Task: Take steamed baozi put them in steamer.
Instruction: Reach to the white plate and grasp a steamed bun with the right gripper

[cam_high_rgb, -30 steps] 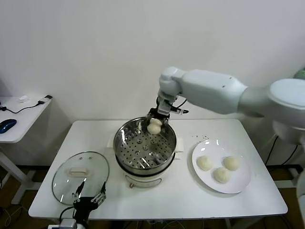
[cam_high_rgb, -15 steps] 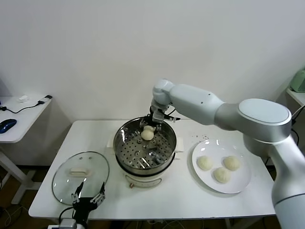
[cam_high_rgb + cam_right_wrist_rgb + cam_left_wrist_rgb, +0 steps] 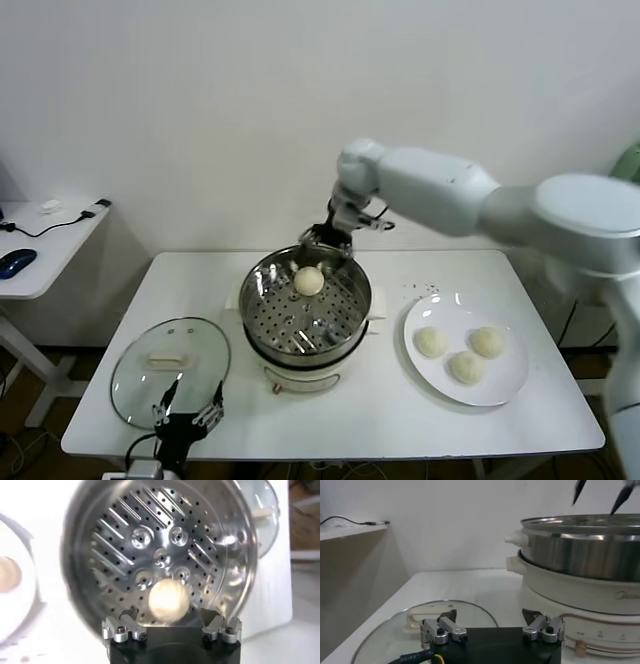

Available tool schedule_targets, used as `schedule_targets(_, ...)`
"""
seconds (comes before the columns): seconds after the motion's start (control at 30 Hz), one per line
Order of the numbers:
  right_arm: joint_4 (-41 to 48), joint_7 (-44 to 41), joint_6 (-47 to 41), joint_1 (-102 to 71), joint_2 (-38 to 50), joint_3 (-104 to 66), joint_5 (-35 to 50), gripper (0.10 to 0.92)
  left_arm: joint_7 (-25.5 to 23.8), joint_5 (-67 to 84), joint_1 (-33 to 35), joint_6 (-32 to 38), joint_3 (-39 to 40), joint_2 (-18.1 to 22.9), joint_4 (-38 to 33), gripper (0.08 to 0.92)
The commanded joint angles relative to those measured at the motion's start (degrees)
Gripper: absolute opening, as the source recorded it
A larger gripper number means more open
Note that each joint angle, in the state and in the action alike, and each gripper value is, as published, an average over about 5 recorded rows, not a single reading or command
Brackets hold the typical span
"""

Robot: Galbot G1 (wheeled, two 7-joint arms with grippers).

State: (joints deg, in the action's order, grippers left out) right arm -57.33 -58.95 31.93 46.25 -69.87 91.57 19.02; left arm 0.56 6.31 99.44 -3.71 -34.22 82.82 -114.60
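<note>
One steamed baozi (image 3: 309,282) lies on the perforated tray of the steamer (image 3: 290,325), toward its far side. My right gripper (image 3: 326,243) hovers open just above and behind it, holding nothing. In the right wrist view the baozi (image 3: 169,599) lies free on the steamer tray (image 3: 150,545), below the open right gripper (image 3: 169,613). Three more baozi (image 3: 430,342) (image 3: 487,342) (image 3: 466,367) lie on the white plate (image 3: 510,385) to the right. My left gripper (image 3: 187,405) is open and empty at the table's front left; the left wrist view shows it (image 3: 490,615) beside the steamer (image 3: 585,555).
The round glass lid (image 3: 168,372) lies flat on the table left of the steamer, just beyond the left gripper; it also shows in the left wrist view (image 3: 395,630). A side table with a dark mouse (image 3: 15,263) stands at the far left.
The right gripper carried the baozi down into the steamer, let it go on the tray, and has risen a little toward the back rim. The left arm has not moved.
</note>
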Motion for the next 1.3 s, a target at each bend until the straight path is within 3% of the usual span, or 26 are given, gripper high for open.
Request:
schedule_targets(0.03,-20.1,0.1,-30.1,24.0,21.3,28.0,21.8,0.823,0.0,-0.2,0.1,0.0,0.2,-0.1,-0.4,0.823)
schedule_targets(0.2,-35.7,8.9,-45.6,23.4,30.3,35.8,24.4,0.823,0.0,0.1,-0.5,0.0,0.3,-0.4,-0.1,0.823)
schedule_targets(0.33,-38.0,15.5,-52.2,13.2,32.9,30.6,26.9,0.823,0.0,0.2,-0.8,0.0,0.2,-0.5,0.3,0.823)
schedule_targets(0.8,-18.5,18.2,-55.9,-19.3,26.0,5.7,17.0,0.823,0.1,0.2,-0.4,0.0,-0.2,-0.4,0.6,0.823)
schedule_targets(1.3,-7.5,16.0,-51.7,-26.2,19.2,-2.6,13.6,0.823,0.4,-0.6,0.1,1.0,-0.4,-0.3,1.7,0.823)
